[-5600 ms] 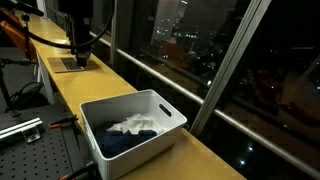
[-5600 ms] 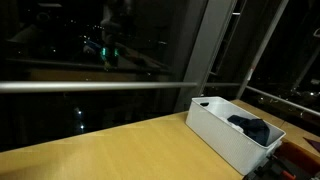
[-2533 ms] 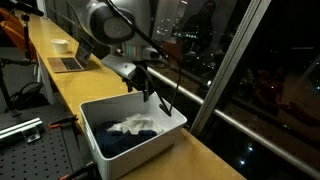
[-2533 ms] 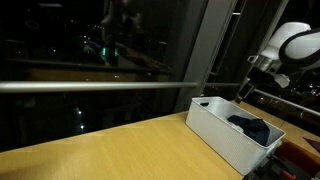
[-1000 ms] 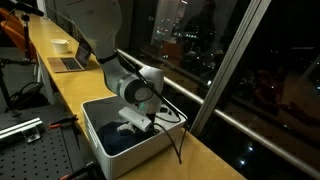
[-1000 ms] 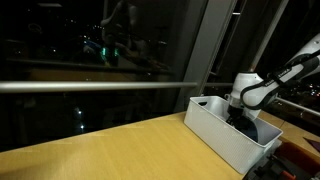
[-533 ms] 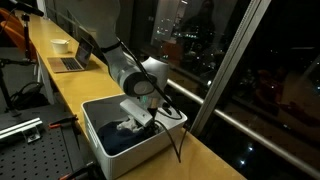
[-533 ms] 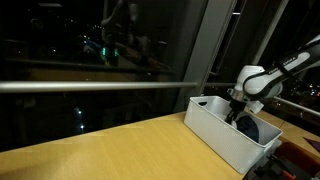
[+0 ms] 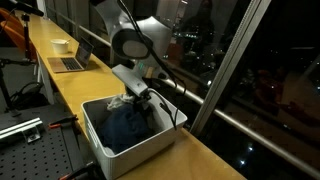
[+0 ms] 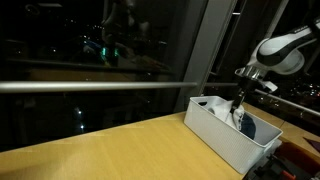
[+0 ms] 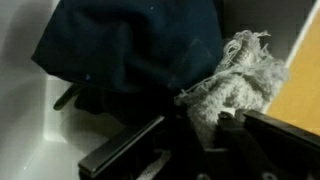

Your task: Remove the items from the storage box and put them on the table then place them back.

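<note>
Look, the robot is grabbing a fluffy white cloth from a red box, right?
Not quite. The storage box is white, not red, as both exterior views show. The rest holds: the gripper grips the white cloth at the box.

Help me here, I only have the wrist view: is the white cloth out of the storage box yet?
Observer: Not yet; in an exterior view the white cloth hangs from the gripper, lower end inside the storage box.
Operator: And the navy garment?
Observer: The navy garment hangs from the gripper too, its lower part still in the box.
Operator: Anything else on the table?
Observer: A small white bowl and what looks like a laptop, farther along the table.
</note>
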Controlling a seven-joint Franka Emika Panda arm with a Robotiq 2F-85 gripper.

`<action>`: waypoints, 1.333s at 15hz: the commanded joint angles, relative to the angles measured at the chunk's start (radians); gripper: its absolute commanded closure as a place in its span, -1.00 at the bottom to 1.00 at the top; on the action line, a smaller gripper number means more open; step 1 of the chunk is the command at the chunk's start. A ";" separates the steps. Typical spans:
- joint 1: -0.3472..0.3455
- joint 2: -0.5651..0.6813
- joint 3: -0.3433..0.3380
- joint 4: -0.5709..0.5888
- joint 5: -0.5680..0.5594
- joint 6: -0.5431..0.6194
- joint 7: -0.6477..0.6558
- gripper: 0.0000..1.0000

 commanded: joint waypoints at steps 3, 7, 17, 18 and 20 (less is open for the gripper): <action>0.114 -0.306 -0.020 -0.079 0.008 -0.117 -0.028 0.90; 0.244 -0.418 0.003 -0.018 -0.081 -0.207 0.021 0.90; 0.505 -0.318 0.197 0.416 -0.287 -0.528 0.246 0.90; 0.516 -0.293 0.208 0.452 -0.300 -0.546 0.254 0.90; 0.528 -0.249 0.214 0.484 -0.313 -0.553 0.252 0.90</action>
